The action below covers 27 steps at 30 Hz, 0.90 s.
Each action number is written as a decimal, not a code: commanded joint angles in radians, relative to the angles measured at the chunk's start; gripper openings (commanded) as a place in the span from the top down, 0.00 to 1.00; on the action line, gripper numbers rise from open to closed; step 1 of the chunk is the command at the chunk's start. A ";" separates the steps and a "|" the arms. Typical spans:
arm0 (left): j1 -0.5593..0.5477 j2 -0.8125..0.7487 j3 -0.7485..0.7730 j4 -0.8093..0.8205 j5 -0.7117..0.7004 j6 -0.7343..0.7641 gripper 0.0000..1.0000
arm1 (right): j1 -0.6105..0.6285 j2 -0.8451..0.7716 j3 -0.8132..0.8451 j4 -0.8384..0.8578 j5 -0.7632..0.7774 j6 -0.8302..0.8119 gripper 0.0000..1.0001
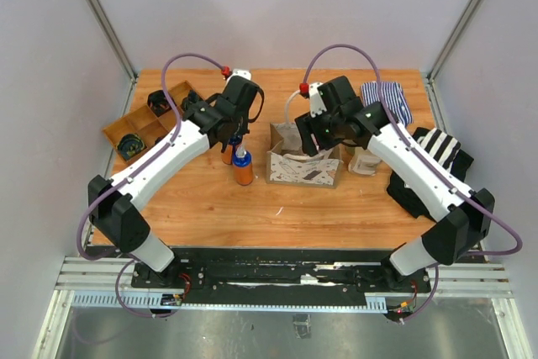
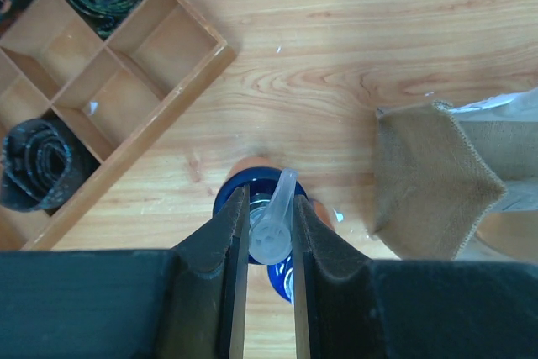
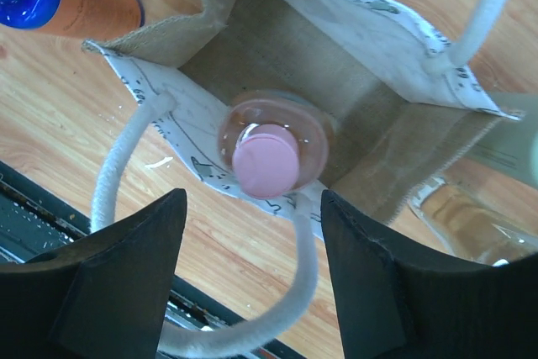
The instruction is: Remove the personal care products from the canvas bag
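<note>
On canvas bag [image 1: 286,166], illegible dark prints [image 1: 315,176]

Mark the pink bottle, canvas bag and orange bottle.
pink bottle [image 3: 265,160]: right wrist view, on its pink cap.
canvas bag [image 1: 294,170]: top external view, on its printed front wall.
orange bottle [image 1: 243,175]: top external view, on its orange body.
</note>
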 commanded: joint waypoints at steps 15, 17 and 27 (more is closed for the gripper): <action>0.020 -0.135 -0.284 0.302 0.020 -0.052 1.00 | 0.088 0.098 0.000 0.008 0.089 0.001 0.42; 0.021 -0.151 -0.310 0.317 0.023 -0.057 0.99 | 0.090 0.102 0.003 0.008 0.101 0.002 0.41; 0.024 -0.230 -0.396 0.365 0.016 -0.083 0.91 | 0.094 0.113 0.024 0.022 0.160 0.009 0.38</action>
